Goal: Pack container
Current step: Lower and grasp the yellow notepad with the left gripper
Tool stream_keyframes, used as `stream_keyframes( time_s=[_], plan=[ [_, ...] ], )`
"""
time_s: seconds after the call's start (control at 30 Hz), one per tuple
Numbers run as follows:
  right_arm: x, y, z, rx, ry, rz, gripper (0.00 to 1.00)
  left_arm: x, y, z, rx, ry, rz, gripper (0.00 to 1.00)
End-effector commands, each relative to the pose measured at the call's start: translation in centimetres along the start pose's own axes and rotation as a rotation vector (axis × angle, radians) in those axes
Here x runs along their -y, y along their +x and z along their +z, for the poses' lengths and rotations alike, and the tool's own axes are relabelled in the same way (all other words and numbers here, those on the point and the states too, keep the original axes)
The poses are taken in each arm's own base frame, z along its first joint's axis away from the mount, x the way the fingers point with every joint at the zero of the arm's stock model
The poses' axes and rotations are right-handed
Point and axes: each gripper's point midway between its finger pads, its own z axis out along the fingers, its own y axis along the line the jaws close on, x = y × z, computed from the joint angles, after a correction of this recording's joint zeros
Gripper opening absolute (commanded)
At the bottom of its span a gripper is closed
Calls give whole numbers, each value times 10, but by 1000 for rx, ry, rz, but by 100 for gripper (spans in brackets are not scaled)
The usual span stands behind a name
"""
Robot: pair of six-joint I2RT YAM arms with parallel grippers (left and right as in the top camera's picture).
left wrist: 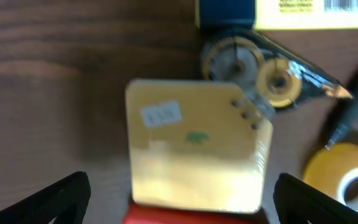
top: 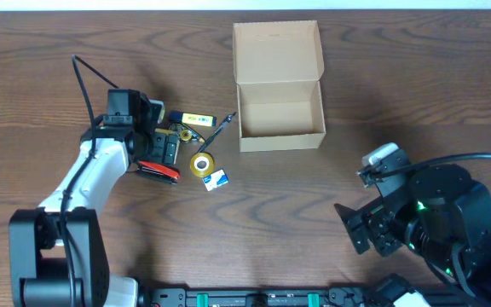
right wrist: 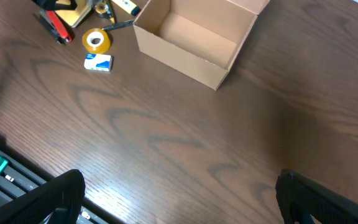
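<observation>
1. Overhead: I see the tan cardboard box (top: 280, 119) at the far middle of the table (top: 399, 77), with its flap lid laid back. Left of it lies a stationery cluster: a yellow tape roll (top: 201, 164), a small blue-and-white eraser (top: 216, 179) and a dark pen (top: 220, 128). The left gripper (top: 164, 147) is over that cluster. The right gripper (top: 352, 226) is near the front right, well apart from the box.
2. Left wrist: my jaws stand wide on either side of a yellow notepad (left wrist: 197, 146), with a gap on each side. A correction-tape dispenser (left wrist: 266, 74) lies just beyond it.
3. Right wrist: the jaws are spread wide and hold nothing, above bare wood. The box sits open at the top of the view.
</observation>
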Motion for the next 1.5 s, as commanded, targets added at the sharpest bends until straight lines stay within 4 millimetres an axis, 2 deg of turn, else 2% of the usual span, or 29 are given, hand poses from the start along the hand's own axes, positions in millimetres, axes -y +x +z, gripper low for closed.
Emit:
stream_keyframes(
  time_s=[0.0, 0.2, 0.33, 0.5, 0.7, 1.1, 1.27, 1.47],
  plan=[
    [3, 1, 0, 0, 7, 26, 99, -9, -3, 6, -5, -41, 22, 95],
    [3, 1, 0, 0, 7, 26, 99, -7, -1, 12, -18, -30, 25, 95],
    [3, 1, 0, 0, 7, 26, 99, 8, -3, 13, -10, 32, 52, 95],
    [3, 1, 0, 0, 7, 26, 99, 18, -3, 14, -14, 38, 99, 95],
    [3, 1, 0, 0, 7, 26, 99, 16, 6, 26, -56, 32, 97, 95],
    [3, 1, 0, 0, 7, 26, 99, 11, 5, 26, -55, 0, 98, 95],
    [3, 1, 0, 0, 7, 26, 99, 11, 9, 36, -73, 5, 96, 95],
    [3, 1, 0, 0, 7, 26, 99, 12, 8, 38, -70, 10, 97, 95]
  ],
)
